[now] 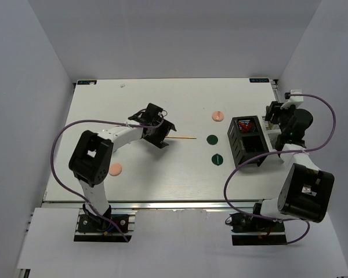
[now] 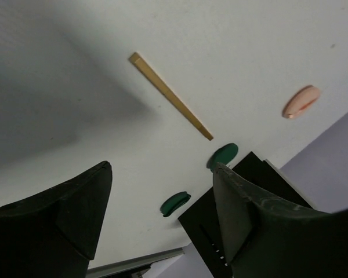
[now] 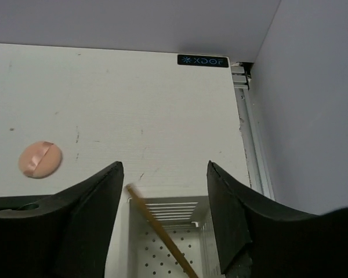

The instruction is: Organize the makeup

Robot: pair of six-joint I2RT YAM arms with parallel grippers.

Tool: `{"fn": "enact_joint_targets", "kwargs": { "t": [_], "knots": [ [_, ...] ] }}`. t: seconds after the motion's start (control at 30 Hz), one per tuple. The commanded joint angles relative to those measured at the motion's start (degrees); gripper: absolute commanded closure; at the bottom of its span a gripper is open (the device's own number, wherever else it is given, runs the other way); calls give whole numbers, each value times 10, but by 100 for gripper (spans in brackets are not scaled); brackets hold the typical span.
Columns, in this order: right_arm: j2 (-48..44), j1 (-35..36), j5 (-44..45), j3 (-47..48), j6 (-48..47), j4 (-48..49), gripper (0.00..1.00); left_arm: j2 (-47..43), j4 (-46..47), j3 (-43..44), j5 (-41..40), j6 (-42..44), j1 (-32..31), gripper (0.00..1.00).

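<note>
While my left gripper (image 2: 162,168) hangs with fingers spread just short of the thin tan makeup stick (image 2: 171,95) lying flat on the white table (image 1: 162,179), my right gripper (image 3: 165,165), also spread, hovers over the black-and-white compartment box (image 1: 239,147). Next, I judge: straddle the stick, lower, close.

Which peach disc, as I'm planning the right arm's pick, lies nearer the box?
The far peach disc, just left of the compartment box; the near peach disc lies beside the left arm.

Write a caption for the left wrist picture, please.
Open left gripper points at a tan stick, peach disc beyond.
</note>
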Motion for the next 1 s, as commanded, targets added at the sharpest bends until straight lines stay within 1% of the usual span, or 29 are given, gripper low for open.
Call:
{"fn": "enact_joint_targets", "kwargs": {
  "t": [0.0, 0.03, 0.07, 0.2, 0.3, 0.33, 0.37, 0.47, 0.5, 0.67, 0.83, 0.93, 0.97],
  "knots": [
    [-44, -6, -34, -17, -3, 29, 34, 10, -53, 43, -5, -8, -11, 22],
    [-53, -8, -41, -18, -1, 24, 32, 24, -74, 62, -8, -6, -13, 22],
    [-62, -9, -53, -19, 7, 13, 30, 32, -86, 72, -9, -5, -14, 26],
    [-118, -10, -83, -21, 29, -7, 29, 76, -139, 131, -19, -7, -16, 32],
    [-154, -10, -97, -31, 47, -19, 28, 119, -176, 189, -28, -12, -16, 34],
    [-162, -10, -101, -35, 48, -23, 28, 143, -203, 221, -32, -17, -16, 37],
    [-170, -10, -103, -38, 48, -26, 28, 143, -219, 236, -33, -20, -15, 39],
    [-200, -10, -106, -48, 69, -33, 28, 182, -258, 274, -27, -24, -16, 50],
    [-211, -10, -106, -49, 73, -34, 28, 195, -267, 280, -25, -25, -16, 52],
    [-241, -10, -116, -60, 98, -37, 28, 229, -289, 317, -23, -26, -15, 53],
    [-262, -10, -123, -70, 119, -37, 28, 285, -329, 387, -31, -26, -14, 53],
    [-275, -10, -124, -77, 126, -37, 28, 304, -339, 400, -29, -23, -15, 61],
    [-280, -10, -123, -79, 128, -36, 28, 306, -343, 400, -29, -20, -15, 66]
  ]
}}
